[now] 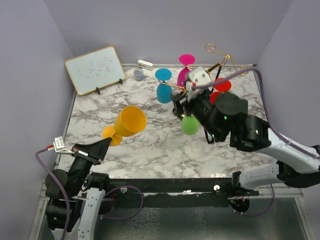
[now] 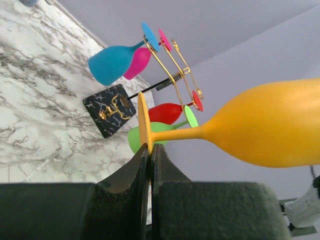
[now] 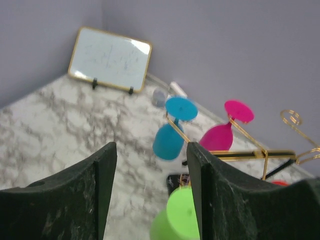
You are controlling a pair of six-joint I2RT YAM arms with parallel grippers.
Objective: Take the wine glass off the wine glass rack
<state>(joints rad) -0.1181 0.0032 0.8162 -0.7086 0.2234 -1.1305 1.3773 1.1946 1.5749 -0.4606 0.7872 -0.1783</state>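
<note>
Grip | left wrist view showed left gripper clenched on yellow wine glass foot | top view alone showed glass well apart from wine glass rack | right gripper jaws were spread near green glass

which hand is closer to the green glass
Right. The right hand sits right by the green glass; the left hand is far off, gripping the yellow glass.

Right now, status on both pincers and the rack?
Left pincer shut on yellow wine glass, clear of rack. Right pincer open by green glass. Red glass close beside it.
</note>
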